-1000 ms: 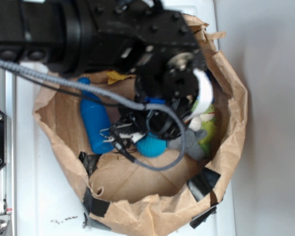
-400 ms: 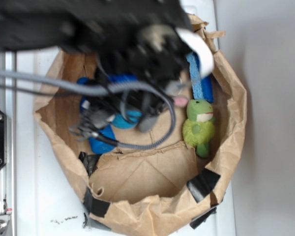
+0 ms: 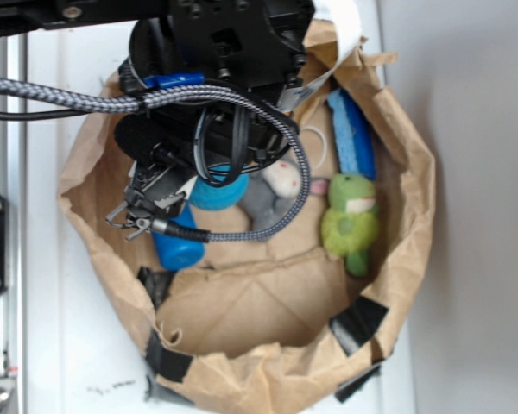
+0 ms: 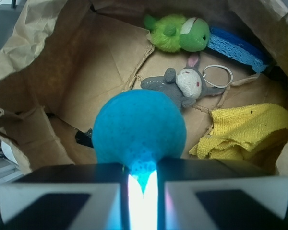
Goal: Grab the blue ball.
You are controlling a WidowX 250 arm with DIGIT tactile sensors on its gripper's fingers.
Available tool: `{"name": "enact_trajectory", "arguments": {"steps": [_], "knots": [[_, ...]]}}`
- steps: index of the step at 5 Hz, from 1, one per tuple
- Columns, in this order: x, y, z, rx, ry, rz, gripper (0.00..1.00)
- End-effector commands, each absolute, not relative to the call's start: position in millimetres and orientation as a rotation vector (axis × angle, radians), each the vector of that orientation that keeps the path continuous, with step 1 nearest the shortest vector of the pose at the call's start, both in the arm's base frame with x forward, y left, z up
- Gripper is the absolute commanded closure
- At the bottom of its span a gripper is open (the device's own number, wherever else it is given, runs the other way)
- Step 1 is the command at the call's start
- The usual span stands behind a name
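Observation:
The blue ball (image 4: 139,132) fills the middle of the wrist view, light cyan and round, with its lower edge squeezed between my two black fingers. My gripper (image 4: 143,184) is shut on it, and the bag floor shows well behind the ball. From outside, the blue ball (image 3: 217,193) peeks out under the black arm (image 3: 224,52) and its cables, left of centre in the bag. The fingers themselves are hidden there by the arm.
A crumpled brown paper bag (image 3: 397,259) walls everything in. Inside lie a grey plush donkey (image 4: 182,86), a green plush frog (image 4: 180,33), a flat blue sponge (image 4: 237,45), a yellow cloth (image 4: 245,129), a white ring (image 4: 217,75) and a dark blue pin (image 3: 177,246).
The arm has swung left and toward the top of the exterior view, carrying the blue ball with it. The grey donkey and the sponge are now uncovered.

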State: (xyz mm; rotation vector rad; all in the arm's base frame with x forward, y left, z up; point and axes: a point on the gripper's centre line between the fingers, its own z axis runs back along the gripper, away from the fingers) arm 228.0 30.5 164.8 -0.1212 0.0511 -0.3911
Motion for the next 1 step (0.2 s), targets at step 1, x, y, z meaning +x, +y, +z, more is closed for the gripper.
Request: {"name": "enact_trajectory", "arguments": {"steps": [1], "knots": [[234.3,11.9,175.8,-0.109,-0.002,-0.405,1.0]]}}
